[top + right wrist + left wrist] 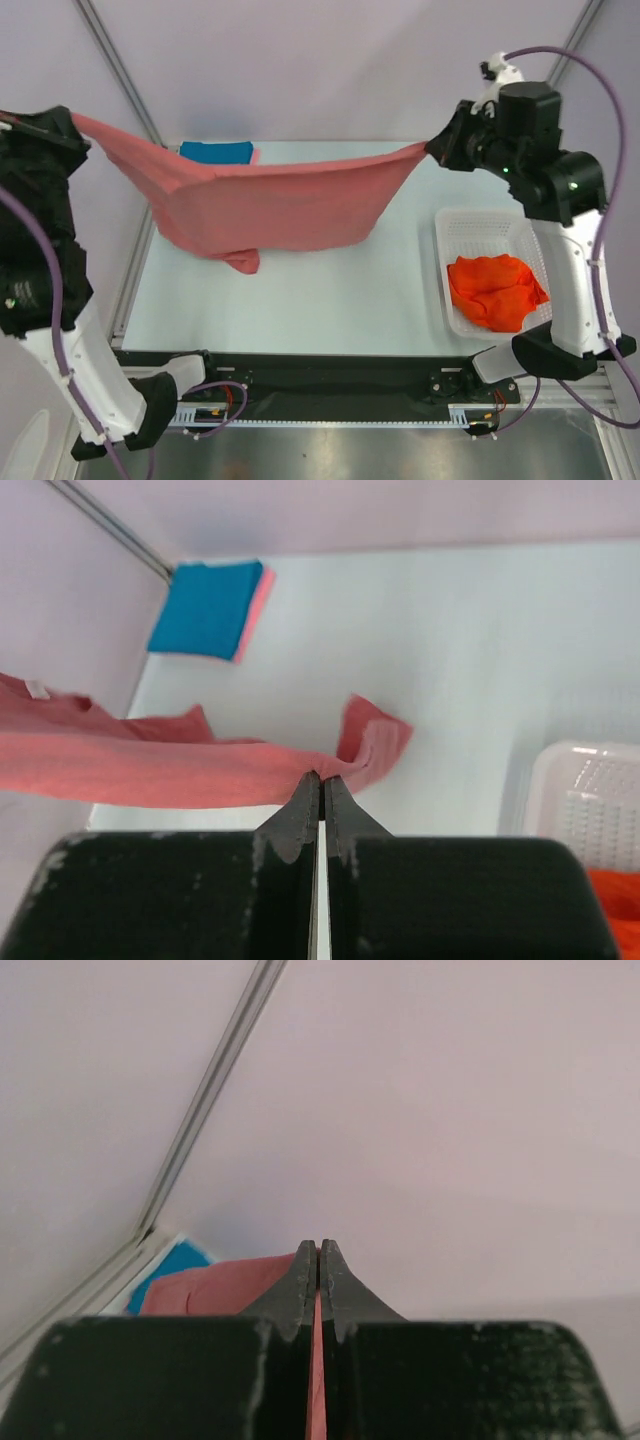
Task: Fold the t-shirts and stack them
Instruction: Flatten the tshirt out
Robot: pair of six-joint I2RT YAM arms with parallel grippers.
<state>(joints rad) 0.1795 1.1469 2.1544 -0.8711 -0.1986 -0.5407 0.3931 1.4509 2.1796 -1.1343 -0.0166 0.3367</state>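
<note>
A dusty salmon-red t-shirt [270, 205] hangs stretched in the air between both grippers, its lower edge sagging to the table. My left gripper [78, 122] is shut on its left corner, high at the far left; the cloth shows between the jaws in the left wrist view [318, 1360]. My right gripper [430, 148] is shut on its right corner, seen in the right wrist view [321, 776]. A folded teal-blue t-shirt [216, 152] lies at the back left, on a folded light pink one [256, 600]. Bright orange-red t-shirts [495, 290] lie crumpled in the basket.
A white lattice basket [470, 225] stands at the table's right side under the right arm. The pale table [330, 300] runs to a black front rail [330, 375]. Frame posts and pale walls close the back and sides.
</note>
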